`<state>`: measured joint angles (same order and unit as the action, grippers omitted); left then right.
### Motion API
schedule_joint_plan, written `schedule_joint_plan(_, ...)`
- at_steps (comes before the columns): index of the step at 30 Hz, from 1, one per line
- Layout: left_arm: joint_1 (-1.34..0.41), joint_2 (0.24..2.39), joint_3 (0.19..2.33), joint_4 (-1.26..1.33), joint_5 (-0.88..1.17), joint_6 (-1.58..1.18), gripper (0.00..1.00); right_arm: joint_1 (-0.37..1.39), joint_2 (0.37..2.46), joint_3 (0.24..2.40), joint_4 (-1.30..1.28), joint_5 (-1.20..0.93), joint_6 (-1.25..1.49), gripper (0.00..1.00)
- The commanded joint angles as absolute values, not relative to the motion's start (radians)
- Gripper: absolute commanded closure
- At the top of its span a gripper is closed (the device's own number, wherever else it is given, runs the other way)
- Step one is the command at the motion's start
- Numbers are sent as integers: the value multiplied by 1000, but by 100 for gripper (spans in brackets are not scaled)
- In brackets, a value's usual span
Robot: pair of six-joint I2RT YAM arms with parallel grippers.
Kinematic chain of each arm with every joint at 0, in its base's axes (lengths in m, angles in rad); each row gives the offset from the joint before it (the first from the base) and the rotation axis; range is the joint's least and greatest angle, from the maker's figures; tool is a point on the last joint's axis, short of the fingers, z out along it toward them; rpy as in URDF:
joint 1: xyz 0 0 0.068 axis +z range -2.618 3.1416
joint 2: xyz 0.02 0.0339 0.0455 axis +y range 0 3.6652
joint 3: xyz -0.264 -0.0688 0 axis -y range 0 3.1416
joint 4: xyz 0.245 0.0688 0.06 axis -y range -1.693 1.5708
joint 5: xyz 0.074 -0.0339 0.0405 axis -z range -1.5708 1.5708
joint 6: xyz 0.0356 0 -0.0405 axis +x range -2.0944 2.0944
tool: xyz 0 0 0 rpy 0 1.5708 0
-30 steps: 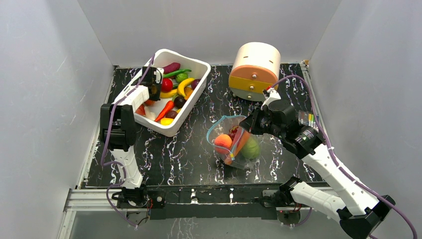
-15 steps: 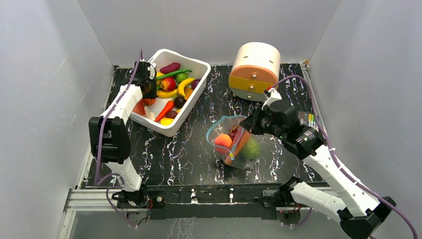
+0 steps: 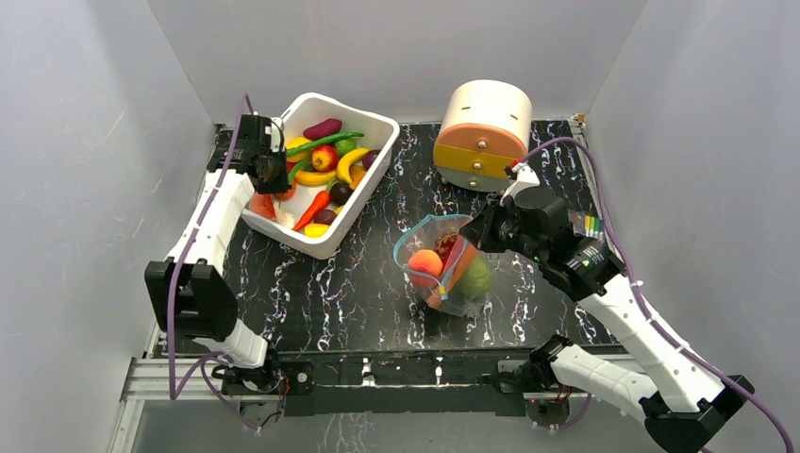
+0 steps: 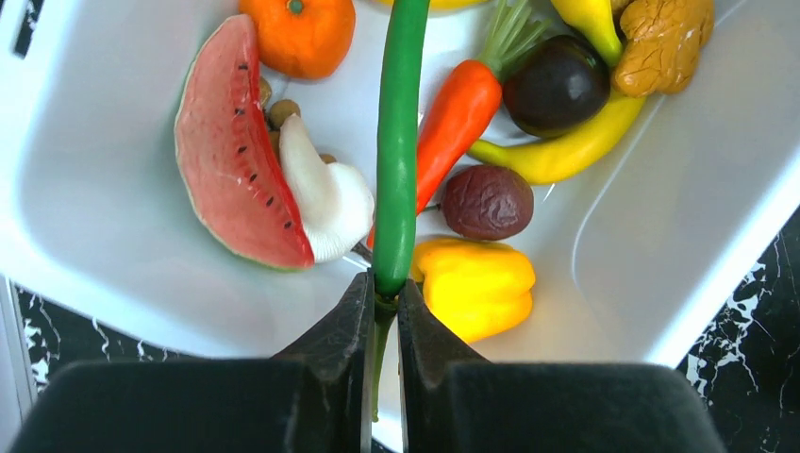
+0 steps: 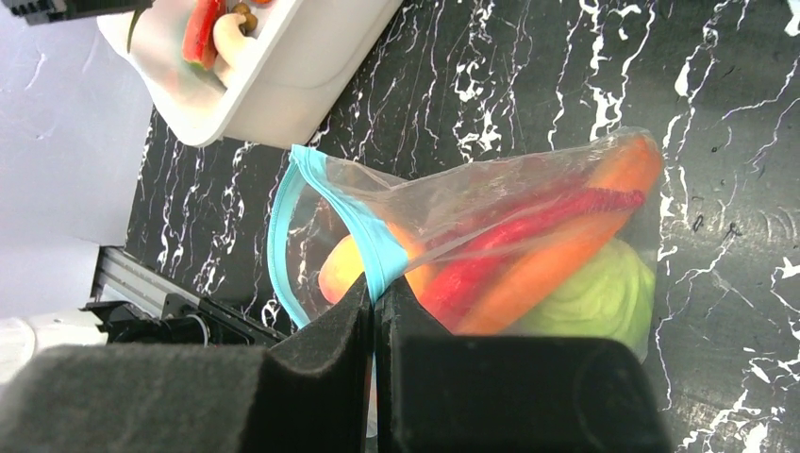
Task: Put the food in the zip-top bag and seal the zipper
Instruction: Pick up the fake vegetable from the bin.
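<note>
On the black table (image 3: 358,283), we judge the green pepper (image 4: 398,142) light and slick, left claw (image 4: 382,311) pinching its stem above the bin (image 4: 94,217), right claw (image 5: 375,302) clamped on the zipper (image 5: 275,231) of the floppy bag (image 5: 566,198).

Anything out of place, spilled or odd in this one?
Nothing is spilled or damaged. The only oddity: the left gripper pinches the long green pepper by just its thin stem end above the white bin, a slim hold. The right gripper is shut on the zip-top bag at its zipper.
</note>
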<state>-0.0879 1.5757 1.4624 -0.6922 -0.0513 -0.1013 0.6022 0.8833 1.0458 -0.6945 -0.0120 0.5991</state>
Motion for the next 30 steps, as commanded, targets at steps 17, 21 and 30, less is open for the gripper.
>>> schedule_joint_plan(17,-108,1420,1625,-988,160,-98,100,607,877,1199,-704,124,414,100)
schedule_joint_plan(21,-147,1401,1635,-1016,220,-91,100,607,881,1225,-725,158,373,100)
schedule_joint_plan(30,-322,1372,1631,-1026,324,-52,100,607,912,1225,-747,226,297,100)
